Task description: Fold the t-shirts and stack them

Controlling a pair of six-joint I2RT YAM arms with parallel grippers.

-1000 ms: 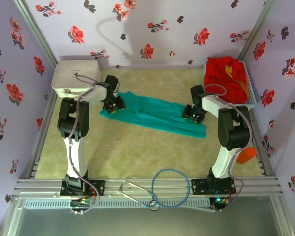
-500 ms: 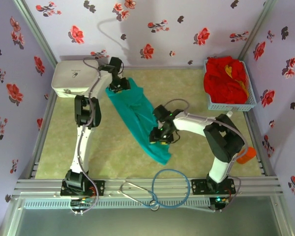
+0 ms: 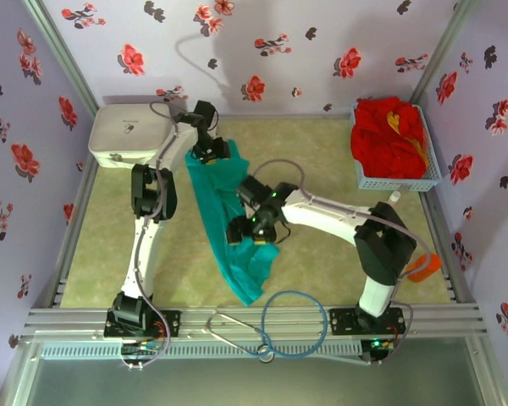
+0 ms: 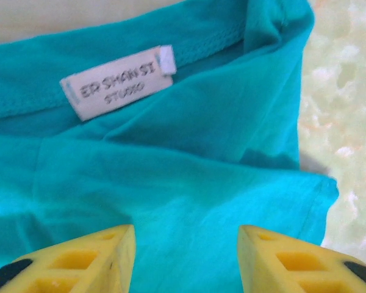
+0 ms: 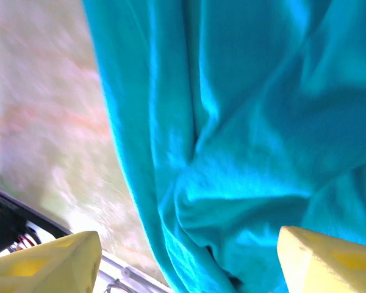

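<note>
Running from left end effector (image 4: pixel 184 237) to right end effector (image 5: pixel 188 235), your teal t-shirt (image 3: pixel 224 211) sits below both released, spread jaws.

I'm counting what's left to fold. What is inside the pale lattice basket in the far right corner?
A heap of bright red cloth t-shirts fills the pale lattice basket, one showing a yellow mark. How many lie there, and anything beneath, is covered.

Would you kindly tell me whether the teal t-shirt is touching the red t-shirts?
Apart. The top external view shows bare table between the teal t-shirt and the red t-shirts heaped in their basket.
</note>
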